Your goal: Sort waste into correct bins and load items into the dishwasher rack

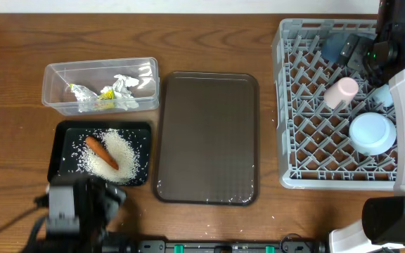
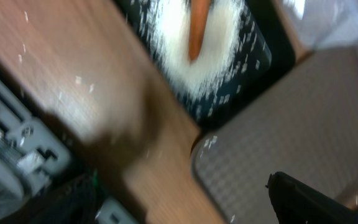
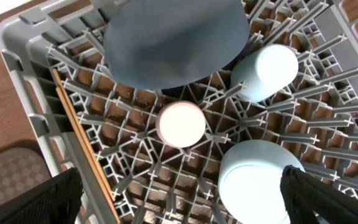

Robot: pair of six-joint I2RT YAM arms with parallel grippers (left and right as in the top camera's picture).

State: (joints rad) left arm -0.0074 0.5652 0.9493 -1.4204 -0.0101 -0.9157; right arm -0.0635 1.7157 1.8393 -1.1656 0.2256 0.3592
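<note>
The clear tub [image 1: 55, 74] holds crumpled white wrappers [image 1: 107, 95]. The black bin [image 1: 60, 140] holds the rice heap [image 1: 121, 151] with the carrot [image 1: 100, 152] on it; rice [image 2: 219, 59] and carrot [image 2: 197, 31] also show blurred in the left wrist view. The grey rack [image 1: 287, 105] holds the dark-blue bowl [image 3: 173, 43], pinkish cup [image 3: 181, 123], pale-blue cup [image 3: 265, 71] and pale-blue bowl [image 3: 257, 183], all upside down. My left gripper [image 2: 179, 190] is open and empty near the bin's front corner. My right gripper [image 3: 180, 186] is open and empty above the rack.
The flat brown serving tray [image 1: 206, 137] lies between the bins and the rack and shows in the left wrist view [image 2: 303, 118]. A few rice grains lie scattered on the wooden table [image 1: 20, 42]. The right arm [image 1: 399, 42] covers the rack's far right corner.
</note>
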